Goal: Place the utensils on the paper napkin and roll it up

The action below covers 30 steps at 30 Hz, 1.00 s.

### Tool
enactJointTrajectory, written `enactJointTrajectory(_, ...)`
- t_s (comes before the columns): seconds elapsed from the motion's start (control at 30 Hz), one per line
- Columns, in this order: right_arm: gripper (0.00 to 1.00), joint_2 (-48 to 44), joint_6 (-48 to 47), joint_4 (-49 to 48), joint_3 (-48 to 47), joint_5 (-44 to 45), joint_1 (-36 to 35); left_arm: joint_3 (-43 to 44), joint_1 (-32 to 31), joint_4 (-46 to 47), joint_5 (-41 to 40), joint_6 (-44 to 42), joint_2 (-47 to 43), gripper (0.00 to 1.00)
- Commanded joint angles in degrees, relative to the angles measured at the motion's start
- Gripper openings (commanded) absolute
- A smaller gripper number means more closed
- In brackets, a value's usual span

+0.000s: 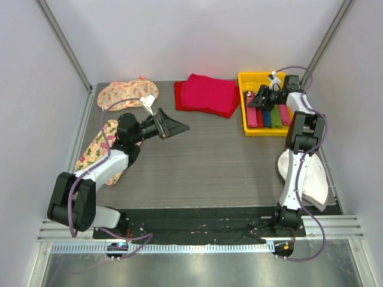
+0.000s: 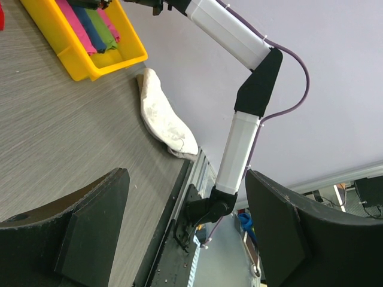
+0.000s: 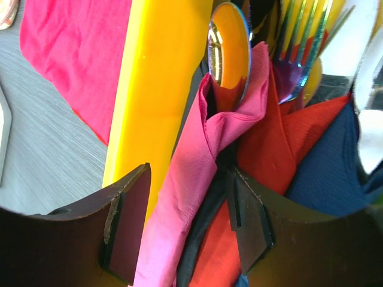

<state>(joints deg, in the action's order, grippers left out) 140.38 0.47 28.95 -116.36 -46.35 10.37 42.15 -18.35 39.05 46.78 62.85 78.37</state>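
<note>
A: Your right fingers (image 3: 128,227) were down in the yellow plastic bin (image 3: 155,89), spread either side of the bunched bright pink paper napkin (image 3: 191,179), not pinching it.
B: And your shiny-headed utensils (image 3: 296,42) lay just beyond it, in that same bin.
A: Your left fingers (image 2: 90,227) were spread wide over the grey counter (image 2: 54,131), holding nothing.

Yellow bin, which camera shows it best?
The top external view: the whole yellow bin shows, with coloured napkins lined up inside. The left wrist catches only one end of it at its top left. The right wrist sees just one wall, very close.
</note>
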Motion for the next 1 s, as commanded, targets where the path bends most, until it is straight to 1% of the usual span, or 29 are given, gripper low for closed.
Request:
enactJointTrajectory(0.0, 0.61, -4.85, -2.32, 1.81, -3.08, 2.40, 1.05, -0.14, 0.24, 1.91, 1.20, -0.09, -1.20, 0.83)
enactJointTrajectory(0.13, 0.62, -6.34, -3.37, 3.04, -3.26, 2.40, 1.32, 0.65, 0.42, -2.47, 1.38, -2.02, -1.46, 0.85)
enactJointTrajectory(0.2, 0.64, -7.48, -4.07, 3.48, -3.35, 2.58, 1.32, 0.83, 0.77, -3.71, 1.56, -3.25, -1.90, 0.86)
enactJointTrajectory(0.23, 0.65, -7.92, -4.33, 3.92, -3.44, 2.67, 1.41, 1.44, 0.86, -5.89, 1.64, -3.87, -2.08, 0.91)
enactJointTrajectory(0.27, 0.68, -8.88, -4.60, 4.18, -3.79, 2.75, 1.41, 2.05, 1.03, -7.57, 1.73, -6.40, -2.51, 0.93)
enactJointTrajectory(0.3, 0.69, -9.24, -4.86, 4.88, -3.97, 2.67, 1.49, 2.67, 1.38, -13.50, 1.64, -8.16, -2.69, 0.96)
enactJointTrajectory(0.4, 0.79, -11.60, -5.48, 6.46, -5.02, 2.93, 1.58, 7.06, 2.17, -23.64, 0.68, -16.07, -3.83, 1.00)
enactJointTrajectory(0.43, 0.80, -12.23, -5.74, 6.91, -5.28, 2.84, 1.58, 8.63, 2.44, -28.45, 0.50, -17.57, -4.62, 1.00)
enactJointTrajectory(0.5, 0.80, -14.33, -5.92, 8.31, -5.72, 2.75, 1.58, 10.05, 3.67, -31.91, 0.06, -21.18, -5.33, 1.00)
enactJointTrajectory(0.53, 0.81, -15.04, -6.01, 9.01, -5.81, 2.49, 1.58, 10.75, 4.11, -36.28, -0.11, -21.97, -5.68, 1.00)
enactJointTrajectory(0.6, 0.81, -16.71, -6.01, 11.38, -6.43, 1.88, 1.49, 14.17, 5.86, -41.83, -0.64, -24.69, -5.68, 1.00)
enactJointTrajectory(0.63, 0.84, -18.54, -5.83, 12.09, -6.51, 1.53, 1.49, 16.10, 6.39, -45.08, -2.03, -26.36, -5.25, 1.00)
enactJointTrajectory(0.67, 0.85, -19.60, -5.66, 12.88, -6.34, 1.44, 1.41, 20.64, 7.09, -54.07, -3.44, -28.55, -4.81, 1.00)
enactJointTrajectory(0.7, 0.87, -20.57, -5.05, 14.02, -6.08, 1.44, 1.32, 24.00, 7.19, -59.04, -5.37, -33.97, -3.15, 1.00)
enactJointTrajectory(0.73, 0.91, -23.19, -4.78, 14.64, -5.55, 1.52, 1.14, 26.90, 7.36, -63.52, -10.70, -36.37, -2.26, 1.00)
enactJointTrajectory(0.77, 0.94, -24.44, -4.43, 14.99, -4.07, 1.78, 1.06, 29.54, 7.54, -71.23, -13.01, -38.40, -1.30, 1.00)
enactJointTrajectory(0.8, 0.95, -26.19, -4.16, 15.69, -2.84, 2.22, 0.53, 34.44, 7.71, -73.65, -15.38, -40.68, 0.28, 1.00)
enactJointTrajectory(0.83, 0.98, -27.77, -3.64, 16.13, -1.52, 2.75, 0.27, 36.14, 7.98, -75.94, -17.41, -43.49, 0.99, 1.00)
enactJointTrajectory(0.87, 0.98, -31.53, -3.55, 16.40, 2.06, 3.88, -0.08, 37.73, 8.15, -77.35, -21.08, -44.82, 1.43, 1.00)
enactJointTrajectory(0.93, 1.00, -35.59, -3.63, 16.49, 6.38, 5.56, -1.58, 40.63, 8.24, -80.61, -24.09, -47.28, 2.40, 1.00)
enactJointTrajectory(0.97, 1.00, -40.05, -3.63, 16.40, 10.84, 7.92, -2.28, 40.90, 8.24, -81.23, -28.02, -47.55, 2.40, 1.00)
